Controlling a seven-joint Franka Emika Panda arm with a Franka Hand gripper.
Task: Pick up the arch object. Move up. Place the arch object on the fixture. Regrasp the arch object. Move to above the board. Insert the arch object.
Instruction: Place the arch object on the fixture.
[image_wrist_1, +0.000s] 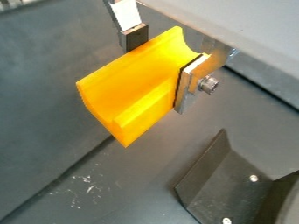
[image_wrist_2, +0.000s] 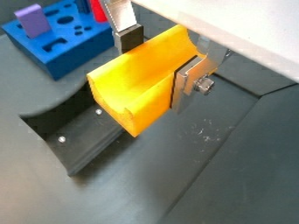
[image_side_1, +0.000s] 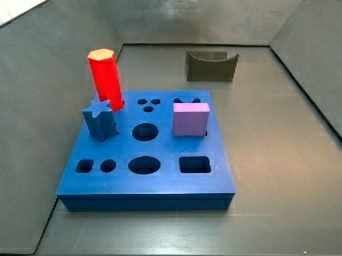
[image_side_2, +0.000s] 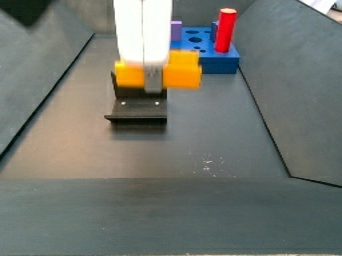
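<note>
Pincer (image_wrist_1: 163, 59) — clenched on the arch object (image_wrist_1: 131, 87), which sits between the two silver finger plates in both wrist views. One finger (image_wrist_1: 126, 24) presses the far face of the yellow-orange block; the other finger (image_wrist_1: 191, 83) bears on the near face, its bolt head plainly visible. The curved notch of the block faces up toward the wrist.

In a side view the pincer (image_side_2: 142, 72) hangs off the floor with the arch object (image_side_2: 179, 71) in its grip, just in front of the fixture (image_side_2: 136, 108). Block and fixture are apart; a gap shows between them. The white arm body covers the middle of the block in that view, so only its two ends stick out on either side.

Fixture: dark holder standing on the floor, empty notch upward. It appears beside the held block in both wrist views (image_wrist_2: 73, 131) and alone near the back wall in a side view (image_side_1: 210, 65), where the arm is out of frame.

Board (image_side_1: 144, 150): blue slab, well apart from the fixture. It carries a red cylinder (image_side_1: 104, 78) standing upright, a purple cube (image_side_1: 191, 118) and a blue star-shaped piece (image_side_1: 99, 116); several round and square holes stand open. A corner of the board (image_wrist_2: 56, 39) also shows in a wrist view.

Floor (image_side_2: 160, 160) — dark, with faint pale scuff marks.
</note>
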